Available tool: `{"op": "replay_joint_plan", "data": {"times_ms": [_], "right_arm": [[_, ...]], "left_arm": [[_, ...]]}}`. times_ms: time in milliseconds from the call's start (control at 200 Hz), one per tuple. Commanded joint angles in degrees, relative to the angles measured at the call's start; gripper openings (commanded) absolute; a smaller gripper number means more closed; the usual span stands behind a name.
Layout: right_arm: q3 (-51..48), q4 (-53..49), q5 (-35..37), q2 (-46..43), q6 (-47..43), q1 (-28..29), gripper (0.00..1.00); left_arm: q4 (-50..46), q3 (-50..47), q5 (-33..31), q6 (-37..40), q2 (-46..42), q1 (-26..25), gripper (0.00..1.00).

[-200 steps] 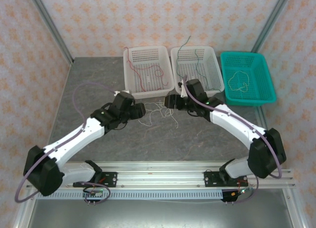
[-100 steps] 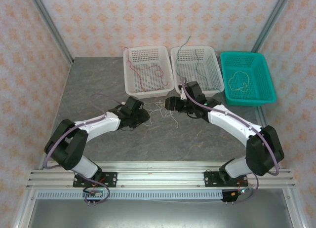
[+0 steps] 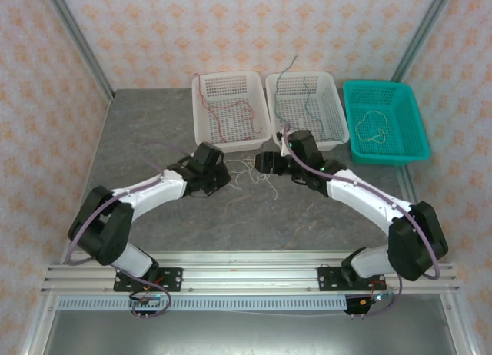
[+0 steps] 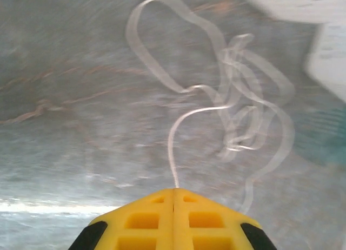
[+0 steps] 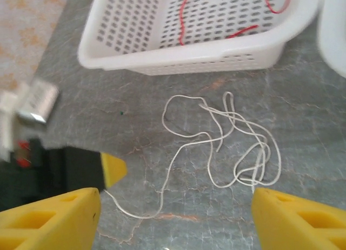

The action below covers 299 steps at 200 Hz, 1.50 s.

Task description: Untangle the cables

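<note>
The left arm's jaws are together, seemingly pinching one end of the thin whitish-grey tangled cable [image 4: 232,106], which lies on the grey marbled worktop [image 3: 154,140] near a white perforated basket [image 5: 178,58]; the right arm's jaws stand apart.

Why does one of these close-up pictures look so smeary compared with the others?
Left wrist view: motion blur smears the white cable into doubled ribbons; a glare band crosses the table. Right wrist view: sharp on the white basket, blurry at the picture's left edge. Top external view: evenly lit, crisp.
</note>
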Motion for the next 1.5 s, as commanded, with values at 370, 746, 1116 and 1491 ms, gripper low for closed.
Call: {"op": "replay_joint_plan", "data": {"times_ms": [370,746,1116,1491], "right_arm": [[-9.45,52.20,2.71,4.20,-48.02,5.05,0.83],[-7.40,53.71,-5.55,16.25,-38.93,5.05,0.15],[-15.55,42.84,-2.32,-1.19,-29.38,5.00,0.00],[-4.95,21.60,13.88,-15.50,-2.60,-6.74,0.00]], "left_arm": [[-10.54,26.77,7.25,8.78,-7.31,-2.07,0.00],[-15.54,54.53,6.42,15.35,-3.96,-1.89,0.00],[-18.97,59.60,1.20,20.09,-2.46,-1.22,0.00],[-9.45,39.56,-1.31,26.25,-13.64,-0.56,0.74]]}}
